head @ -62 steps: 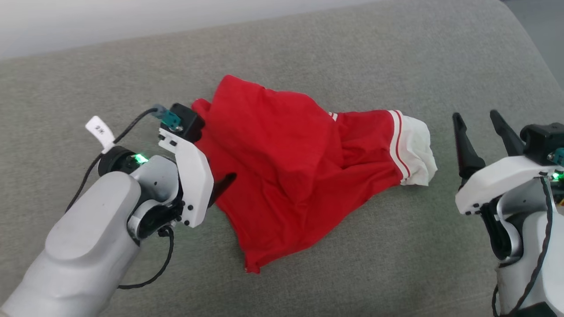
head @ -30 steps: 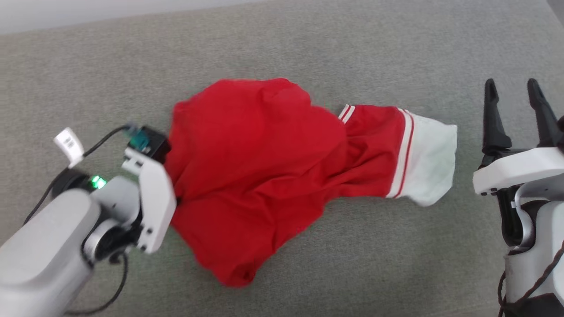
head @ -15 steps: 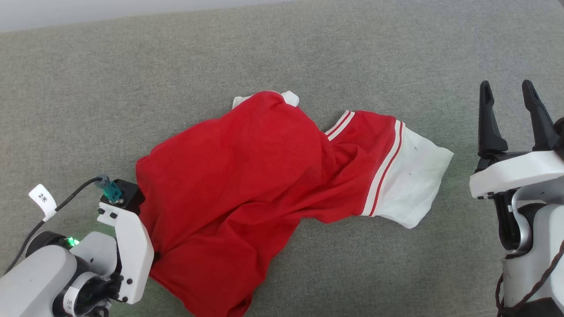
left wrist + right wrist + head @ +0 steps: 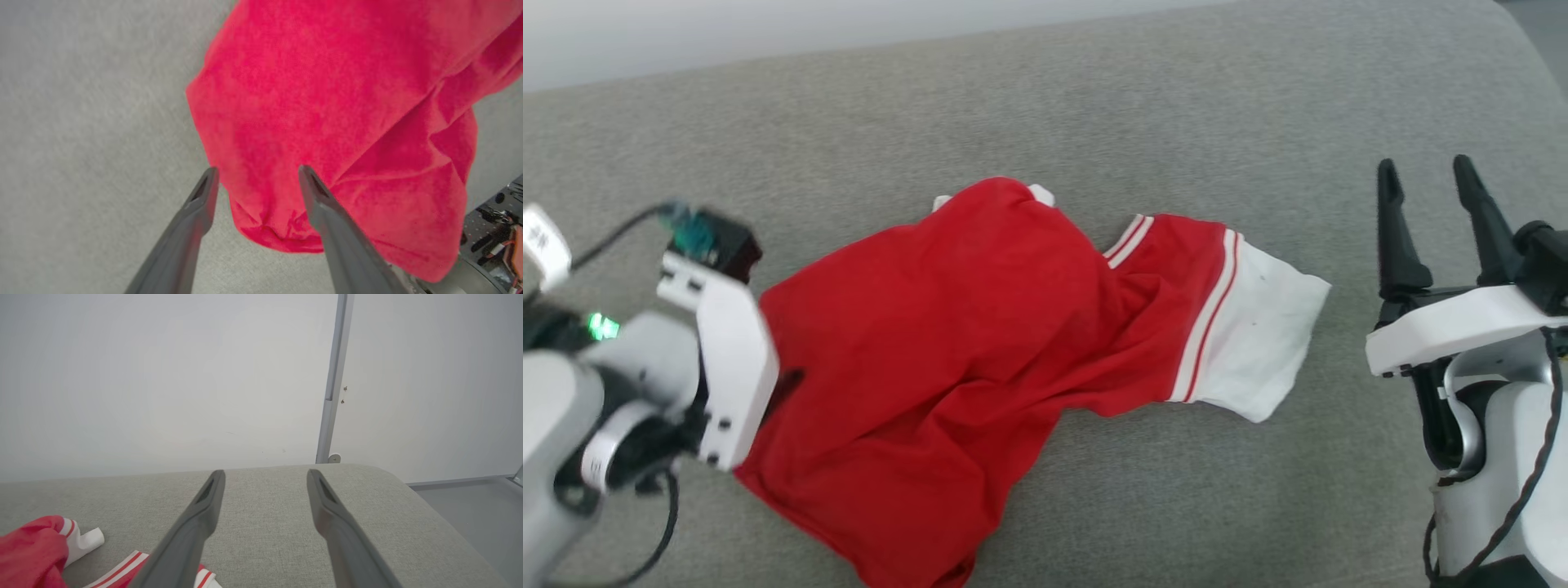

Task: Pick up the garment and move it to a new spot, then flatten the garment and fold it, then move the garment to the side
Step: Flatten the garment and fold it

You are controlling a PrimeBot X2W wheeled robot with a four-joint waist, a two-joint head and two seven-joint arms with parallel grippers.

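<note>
On the cushion (image 4: pixel 1094 98), the garment (image 4: pixel 931 343) lies crumpled by the left pincer (image 4: pixel 257 168).

A grey upholstered cushion (image 4: pixel 1094 98) with a coarse weave is spread across most of the head view, and its rounded corner is seen at the upper right. In the right wrist view, a pale wall (image 4: pixel 163 375) is seen behind it in the upper half, crossed right of centre by a vertical grey strip (image 4: pixel 333 375). A grey floor (image 4: pixel 470 498) is seen at the right edge.
</note>
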